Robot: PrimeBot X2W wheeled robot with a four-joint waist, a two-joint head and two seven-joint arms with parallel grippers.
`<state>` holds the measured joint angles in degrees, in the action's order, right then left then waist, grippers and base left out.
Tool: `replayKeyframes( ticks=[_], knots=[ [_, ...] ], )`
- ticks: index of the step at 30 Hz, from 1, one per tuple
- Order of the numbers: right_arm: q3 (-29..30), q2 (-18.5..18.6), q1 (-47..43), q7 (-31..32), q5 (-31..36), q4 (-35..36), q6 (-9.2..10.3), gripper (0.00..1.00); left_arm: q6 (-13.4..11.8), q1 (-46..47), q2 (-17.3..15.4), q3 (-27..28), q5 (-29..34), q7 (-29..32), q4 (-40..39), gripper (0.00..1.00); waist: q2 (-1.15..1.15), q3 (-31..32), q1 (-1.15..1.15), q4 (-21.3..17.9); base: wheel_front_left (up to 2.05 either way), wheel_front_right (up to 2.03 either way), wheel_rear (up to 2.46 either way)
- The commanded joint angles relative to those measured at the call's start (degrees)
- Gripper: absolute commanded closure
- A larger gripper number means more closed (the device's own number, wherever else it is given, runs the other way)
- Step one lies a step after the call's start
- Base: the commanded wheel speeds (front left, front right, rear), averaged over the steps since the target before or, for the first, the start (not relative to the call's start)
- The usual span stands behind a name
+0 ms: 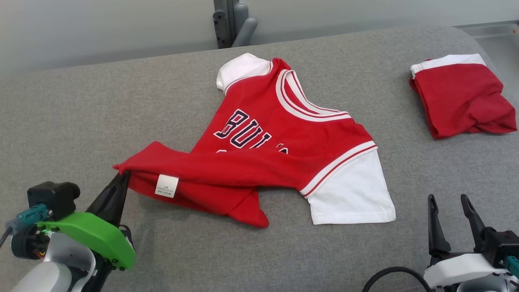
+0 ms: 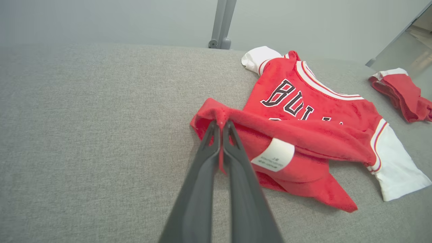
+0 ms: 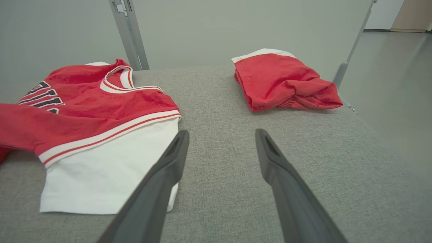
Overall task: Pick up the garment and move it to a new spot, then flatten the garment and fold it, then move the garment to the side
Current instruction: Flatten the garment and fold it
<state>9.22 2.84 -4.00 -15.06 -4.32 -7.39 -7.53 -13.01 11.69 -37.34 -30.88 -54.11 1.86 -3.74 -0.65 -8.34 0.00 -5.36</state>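
While left claw [image 2: 221,125] pinches one jersey [image 2: 320,113], one folded garment [image 2: 403,96] aside

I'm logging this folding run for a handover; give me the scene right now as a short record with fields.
surface: grey table
garment: jersey, red and white, crumpled, its lower edge turned up over the lettering, white label showing
left arm: left pincer shut on a red corner of the jersey
right arm: right pincer open, holding nothing, near the white sleeve
other: folded garment, red, toward the table's right end, apart from the jersey
stage: jersey not yet flat or folded
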Motion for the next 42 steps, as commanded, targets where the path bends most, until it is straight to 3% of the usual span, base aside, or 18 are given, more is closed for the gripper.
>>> replayKeyframes(
  ticks=[1, 5, 10, 19, 25, 33, 34, 35, 36, 37, 38, 42],
  knots=[
    [-0.1, 0.1, -0.3, -0.2, -0.3, 0.0, 0.09, 0.0, -0.5, -0.7, -1.5, 0.1, 1.4, -0.3, -2.7, 1.0, 0.65, 0.1, 0.0, 0.4, 0.0, 0.0, 0.0],
    [-0.4, 0.1, 0.1, -0.2, -0.5, -0.1, 0.09, 0.0, -1.8, -3.9, -5.4, -2.8, 5.8, 1.3, -8.3, 1.0, 0.65, -0.2, 0.0, 0.5, 0.0, 0.0, 0.0],
    [-0.1, 0.1, -0.6, -0.2, -0.5, -0.5, 0.09, 0.0, -0.8, -10.1, -5.4, -8.0, 7.0, 1.3, -9.5, 1.0, 0.65, -1.2, 0.0, 1.0, 0.0, 0.0, 0.0],
    [0.4, 0.1, 0.0, -0.2, -0.2, -1.0, 0.09, 0.0, 2.0, -14.6, 0.3, -12.4, 5.6, -2.5, -3.2, 1.0, 0.65, -1.7, 0.0, 2.4, 0.0, 0.0, 0.0],
    [-0.1, 0.2, 0.5, -0.2, 0.0, -1.2, 0.09, 0.0, 5.6, -13.0, 4.9, -14.3, 5.6, -5.2, 7.1, 1.0, 0.65, -1.2, 0.0, 3.1, 0.0, 0.0, 0.0],
    [-0.4, 0.2, 0.2, -0.2, 0.3, -1.1, 0.09, 0.0, 7.5, -10.0, 8.7, -13.7, 5.3, -9.4, 19.9, 1.0, 0.65, -0.6, 0.0, 2.9, 0.0, 0.0, 0.0],
    [-0.3, 0.2, 0.1, -0.2, 0.3, -1.1, 0.09, 0.0, 7.5, -9.9, 8.9, -13.5, 5.3, -9.9, 20.6, 0.93, 0.65, -0.4, 0.0, 2.8, 0.0, 0.0, 0.0],
    [-0.2, 0.2, -0.1, -0.2, 0.3, -0.9, 0.09, 0.0, 7.2, -9.9, 9.2, -13.1, 5.2, -10.6, 20.8, 0.68, 0.65, -0.2, 0.0, 2.7, 0.0, 0.0, 0.0],
    [0.0, 0.2, -0.2, -0.2, 0.4, -0.6, 0.09, 0.0, 6.8, -10.0, 9.5, -12.7, 4.9, -11.1, 21.0, 0.53, 0.65, -0.1, 0.0, 2.7, 0.0, 0.0, 0.0],
    [0.3, 0.2, -0.4, -0.2, 0.7, -0.3, 0.09, 0.0, 6.3, -10.5, 9.8, -12.2, 4.7, -11.6, 21.0, 0.12, 0.65, 0.1, 0.0, 2.7, 0.0, 0.0, 0.0],
    [0.7, 0.2, -0.6, -0.2, 0.7, 0.1, 0.09, 0.0, 5.8, -11.1, 10.2, -11.9, 4.3, -11.9, 20.9, 0.0, 0.65, 0.4, 0.0, 2.7, 0.0, 0.0, 0.0],
    [2.4, 0.2, -1.3, -0.2, 1.2, 2.2, 0.09, 0.0, 3.2, -14.2, 10.4, -10.8, 3.4, -13.2, 19.4, 0.0, 0.65, 2.2, 0.0, 2.8, 0.0, 0.0, 0.0]
  ],
)
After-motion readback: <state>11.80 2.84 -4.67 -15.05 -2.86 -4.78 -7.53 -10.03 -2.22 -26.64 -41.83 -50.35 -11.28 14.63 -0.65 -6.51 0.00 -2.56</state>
